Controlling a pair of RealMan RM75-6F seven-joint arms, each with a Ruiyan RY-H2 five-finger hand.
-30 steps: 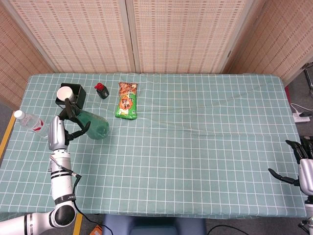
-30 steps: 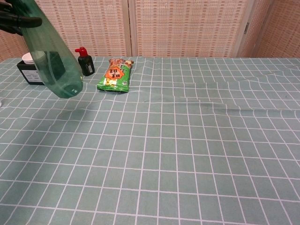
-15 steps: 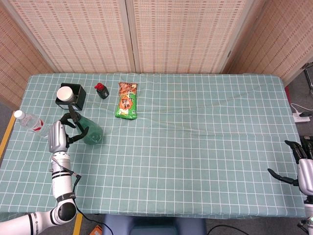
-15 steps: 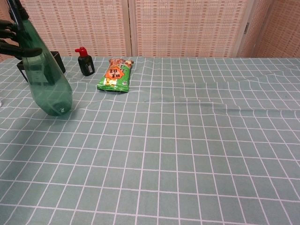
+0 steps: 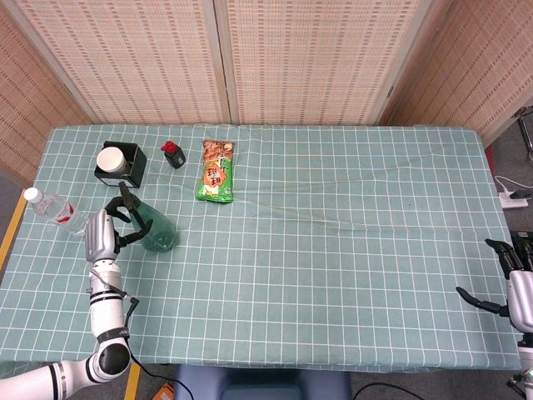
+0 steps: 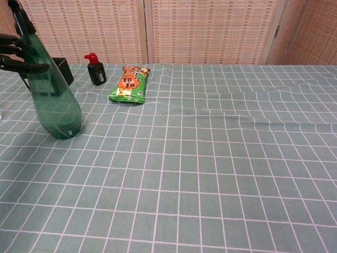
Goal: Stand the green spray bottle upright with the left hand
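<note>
The green spray bottle (image 5: 155, 230) (image 6: 53, 101) stands nearly upright at the table's left, its base on the cloth and its black nozzle on top. My left hand (image 5: 102, 237) grips it around the neck. In the chest view only the dark fingers (image 6: 15, 52) show at the left edge, wrapped on the bottle's upper part. My right hand (image 5: 518, 287) hovers off the table's right edge with fingers spread and nothing in it; the chest view does not show it.
Behind the bottle are a black box holding a white cup (image 5: 119, 161) (image 6: 62, 71), a small black bottle with a red cap (image 5: 173, 154) (image 6: 96, 69) and a green snack bag (image 5: 217, 171) (image 6: 130, 84). A clear water bottle (image 5: 52, 208) stands at the left edge.
The green bottle swung from a raised, tilted pose down to nearly upright, and its base came onto the cloth. My left hand lowered with it. The right hand stayed put.
</note>
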